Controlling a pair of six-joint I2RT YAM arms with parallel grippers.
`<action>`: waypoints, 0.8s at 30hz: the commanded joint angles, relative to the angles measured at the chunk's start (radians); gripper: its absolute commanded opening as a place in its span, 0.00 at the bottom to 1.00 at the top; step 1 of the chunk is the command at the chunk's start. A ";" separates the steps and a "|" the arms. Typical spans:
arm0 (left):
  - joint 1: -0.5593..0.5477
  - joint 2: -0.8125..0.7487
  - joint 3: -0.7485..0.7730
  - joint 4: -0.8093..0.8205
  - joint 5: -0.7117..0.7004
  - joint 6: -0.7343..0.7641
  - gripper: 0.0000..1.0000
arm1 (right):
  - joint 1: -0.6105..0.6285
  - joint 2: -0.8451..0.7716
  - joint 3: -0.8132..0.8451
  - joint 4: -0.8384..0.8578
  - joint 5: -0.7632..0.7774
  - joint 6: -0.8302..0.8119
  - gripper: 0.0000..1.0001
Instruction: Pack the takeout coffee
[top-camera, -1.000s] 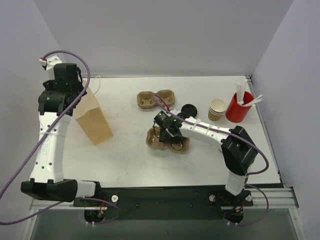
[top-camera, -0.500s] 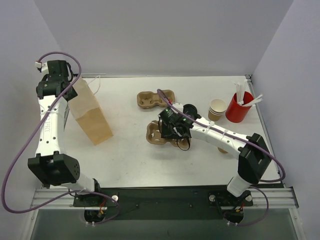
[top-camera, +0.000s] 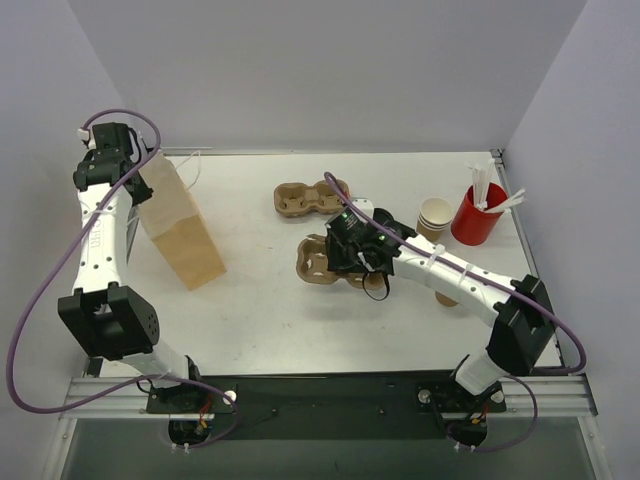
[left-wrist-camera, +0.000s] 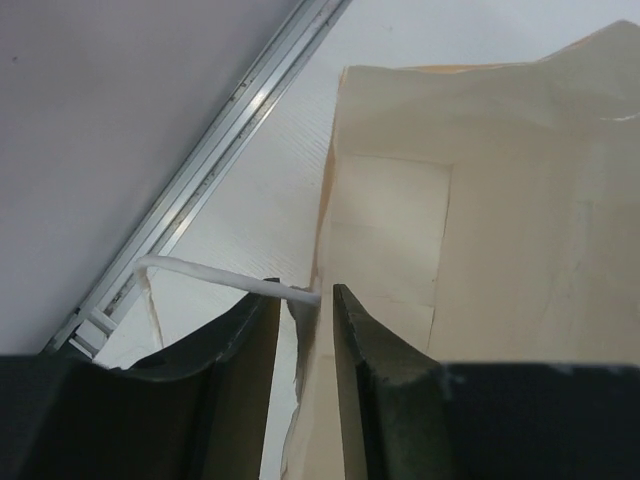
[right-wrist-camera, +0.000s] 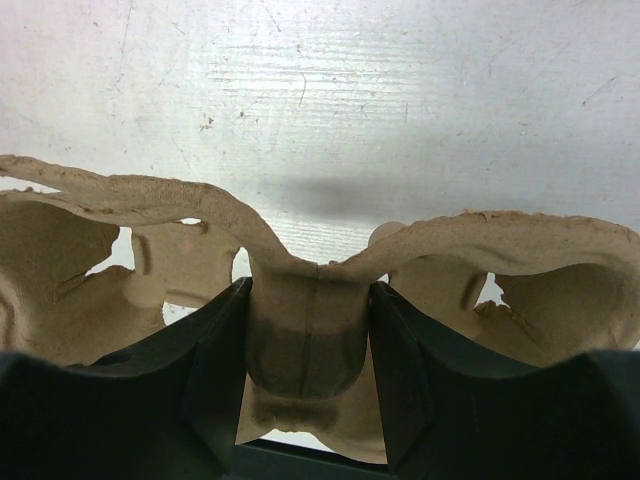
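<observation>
**A:** What is sitting around the right hand (top-camera: 338, 264)?

**B:** That hand is pinching the centre ridge of a pulp cup carrier (top-camera: 318, 262), with its fingers (right-wrist-camera: 215, 350) pressing on both sides. A round black lid (top-camera: 388, 220) is lying just behind it, partly hidden by the wrist. A second cup carrier (top-camera: 310, 197) is resting farther back, apart from the first.

**A:** And the coffee cup itself?

**B:** Only a tan-brown bit of the kraft cup (top-camera: 447, 298) is peeking out from under the right forearm, on the table (top-camera: 260, 320). I cannot tell whether it is standing upright.

**A:** What is crowding the right edge?

**B:** A stack of pale cups (top-camera: 434, 218) and a red cup (top-camera: 470, 228) holding white sticks (top-camera: 490, 190) are standing just beside each other, near that edge.

**A:** And on the left?

**B:** The left hand (left-wrist-camera: 305, 310) is straddling the rim of the open paper bag (top-camera: 180, 230), next to its white handle (left-wrist-camera: 200, 272). I cannot tell whether it is squeezing the paper. The bag is standing by the far-left corner, close to the wall and the far rail (left-wrist-camera: 220, 150).

**A:** Where is there room?

**B:** Bare table is showing between the paper bag and the pulp cup carrier, and along the near edge.
</observation>
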 joint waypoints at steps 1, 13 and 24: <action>0.005 0.006 -0.002 0.064 0.095 0.047 0.35 | -0.011 -0.057 -0.008 -0.021 0.026 -0.017 0.43; -0.160 -0.005 0.136 -0.025 0.044 0.218 0.00 | -0.014 -0.202 0.061 -0.013 0.038 -0.129 0.42; -0.518 -0.004 0.239 -0.081 0.043 0.441 0.00 | -0.005 -0.417 0.121 0.123 -0.052 -0.353 0.42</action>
